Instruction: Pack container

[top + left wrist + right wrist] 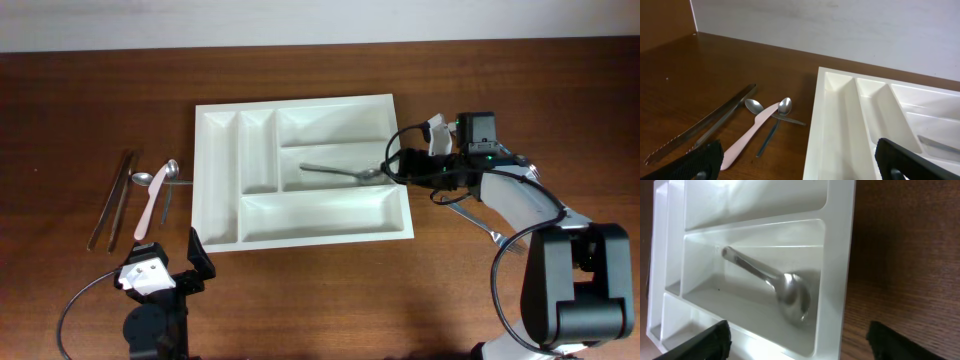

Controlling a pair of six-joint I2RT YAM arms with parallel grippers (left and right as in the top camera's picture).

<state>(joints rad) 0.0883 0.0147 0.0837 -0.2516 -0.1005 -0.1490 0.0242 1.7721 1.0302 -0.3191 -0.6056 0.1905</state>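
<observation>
Right gripper [390,168], jaws spread, hovers over spoon [775,282] in container [320,215].

Plain white on container [320,212]. Dark brown wood grain on table [100,80]. Shiny silver on spoon [340,172] inside, same on tongs [107,200] at 9 o'clock. Pale pink on knife [150,210] beside tongs. Matte black on left gripper [799,157] and right gripper [800,337].

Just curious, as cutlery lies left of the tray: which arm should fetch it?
Probably the left: the open left gripper sits near the loose cutlery, while the right gripper hangs across the tray, over a spoon lying inside.
</observation>
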